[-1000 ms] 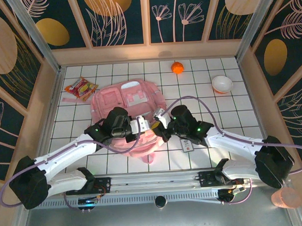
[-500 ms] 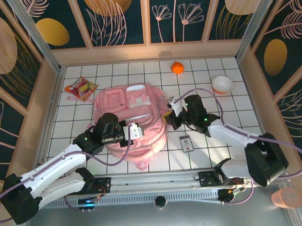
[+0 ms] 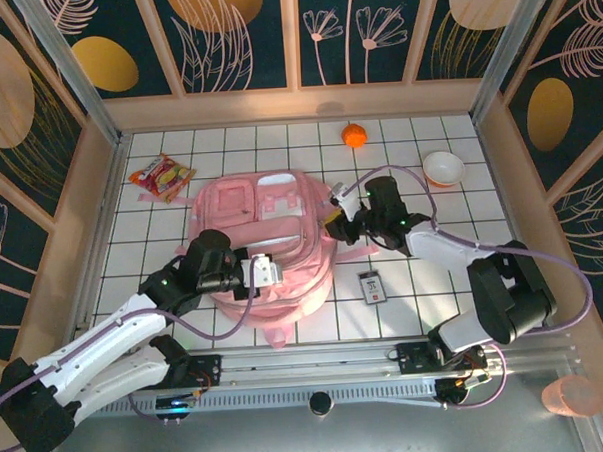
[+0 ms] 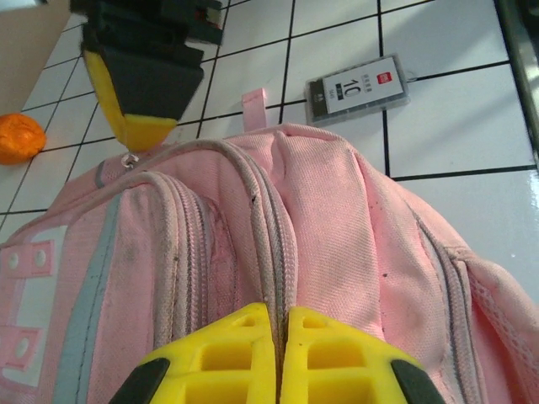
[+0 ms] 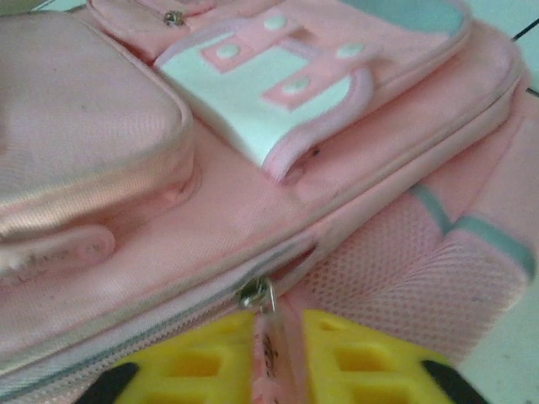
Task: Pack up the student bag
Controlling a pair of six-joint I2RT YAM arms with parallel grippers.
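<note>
The student bag (image 3: pixel 272 232), a big pink backpack, lies flat at the table's middle with its front pockets up. My left gripper (image 3: pixel 266 271) is at its near side, shut on the main zipper seam (image 4: pixel 279 278); the yellow fingertips (image 4: pixel 244 332) pinch the fabric. My right gripper (image 3: pixel 333 225) is at the bag's right edge. In the right wrist view its fingers (image 5: pixel 362 353) stand a little apart, with the pink zipper pull tab (image 5: pixel 271 349) lying between them below the metal slider (image 5: pixel 257 293). The zipper is slightly open there.
A snack packet (image 3: pixel 162 176) lies left of the bag. An orange ball (image 3: pixel 354 135) and a white bowl (image 3: pixel 443 167) sit at the back right. A small tag card (image 3: pixel 371 286) lies on the tiles near the bag's right front.
The right gripper has moved farther back along the bag's right edge, then its jaws parted. The left gripper drew back toward me, and the bag spread out flatter.
</note>
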